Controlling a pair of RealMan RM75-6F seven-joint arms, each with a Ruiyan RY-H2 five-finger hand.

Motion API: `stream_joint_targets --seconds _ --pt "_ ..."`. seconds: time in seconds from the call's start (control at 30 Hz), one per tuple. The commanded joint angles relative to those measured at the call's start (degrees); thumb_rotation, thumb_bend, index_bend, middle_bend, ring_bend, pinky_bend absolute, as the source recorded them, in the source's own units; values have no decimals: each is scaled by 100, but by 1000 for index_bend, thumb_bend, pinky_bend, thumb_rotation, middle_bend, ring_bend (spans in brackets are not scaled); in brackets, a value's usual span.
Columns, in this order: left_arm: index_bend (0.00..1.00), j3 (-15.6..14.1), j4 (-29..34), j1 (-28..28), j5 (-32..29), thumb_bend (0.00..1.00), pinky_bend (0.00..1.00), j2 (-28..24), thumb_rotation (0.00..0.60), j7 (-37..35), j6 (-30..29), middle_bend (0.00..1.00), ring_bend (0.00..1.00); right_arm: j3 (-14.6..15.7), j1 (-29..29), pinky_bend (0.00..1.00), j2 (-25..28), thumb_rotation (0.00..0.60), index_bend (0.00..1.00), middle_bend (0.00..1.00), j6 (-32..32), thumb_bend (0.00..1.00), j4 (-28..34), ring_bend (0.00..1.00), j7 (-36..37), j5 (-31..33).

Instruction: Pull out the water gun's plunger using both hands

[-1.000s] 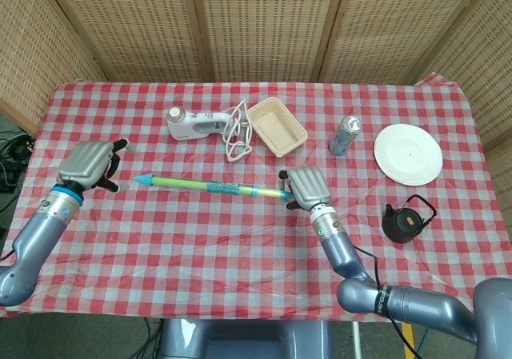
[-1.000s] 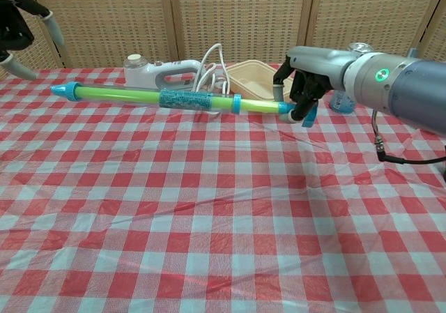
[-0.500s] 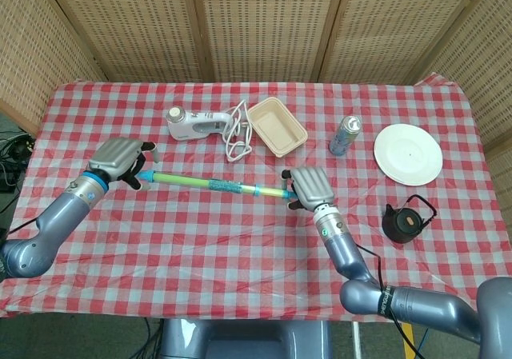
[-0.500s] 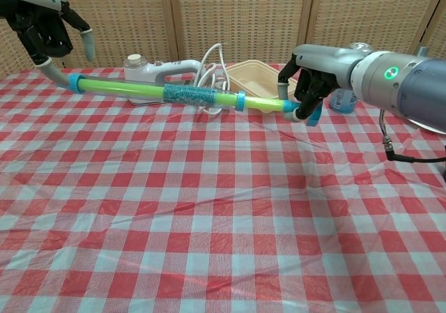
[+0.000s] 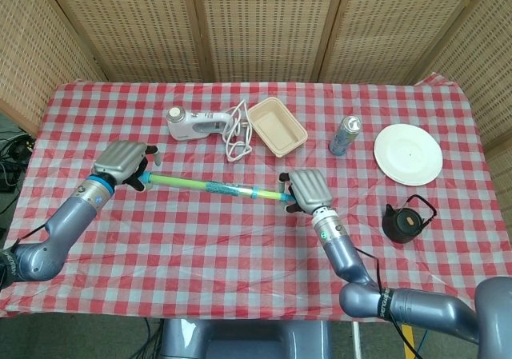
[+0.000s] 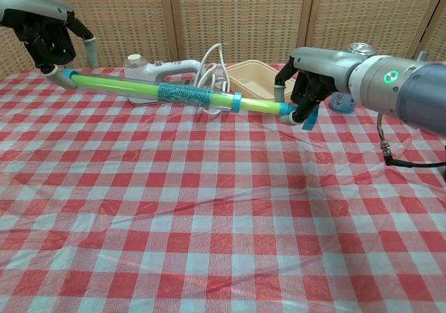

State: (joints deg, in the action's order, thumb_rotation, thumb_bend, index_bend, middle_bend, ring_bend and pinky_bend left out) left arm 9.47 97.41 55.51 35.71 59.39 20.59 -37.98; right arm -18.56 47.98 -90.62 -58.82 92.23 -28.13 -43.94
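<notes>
The water gun is a long green tube with a blue patterned band and blue ends, held level just above the checked tablecloth. My right hand grips its blue right end, and the chest view shows that hand with fingers curled around the end piece. My left hand, still partly open, is around the left tip, which is hidden inside it. In the chest view the left hand has its thumb under the water gun and one finger sticking out.
Behind the gun lie a white handheld steamer with a coiled cord and a beige container. To the right stand a can, a white plate and a small black kettle.
My left hand moved in from the far left and reached the gun's left tip, which now is hidden. The right hand kept its grip and barely shifted.
</notes>
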Motion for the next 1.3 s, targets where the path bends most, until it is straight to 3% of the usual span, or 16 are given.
stream_joint_targets --seconds 0.03,0.33,0.63,0.77,0.9,1.3 --pt "420 -68 26 41 27 222 579 85 600 64 -152 781 710 18 -10 584 -20 600 790 1000 -23 517 -28 1000 65 -20" --pt "448 -123 69 83 19 223 579 241 600 10 -368 781 710 68 -27 584 -2 600 791 1000 -54 518 -73 1000 157 -32" --pt "572 -182 72 88 56 241 579 314 600 -88 -434 781 710 138 -48 584 9 600 791 1000 -75 519 -88 1000 226 -56" --pt "586 -201 55 90 36 244 579 330 600 -135 -437 781 710 153 -61 584 19 600 791 1000 -84 519 -73 1000 258 -52" --pt "594 -226 33 88 49 335 579 364 600 -156 -483 782 710 156 -88 584 46 600 791 1000 -91 520 -44 1000 321 -40" --pt "616 -278 90 17 57 339 579 343 600 -199 -682 788 714 154 -160 584 168 600 791 1000 -102 520 -9 1000 479 -25"
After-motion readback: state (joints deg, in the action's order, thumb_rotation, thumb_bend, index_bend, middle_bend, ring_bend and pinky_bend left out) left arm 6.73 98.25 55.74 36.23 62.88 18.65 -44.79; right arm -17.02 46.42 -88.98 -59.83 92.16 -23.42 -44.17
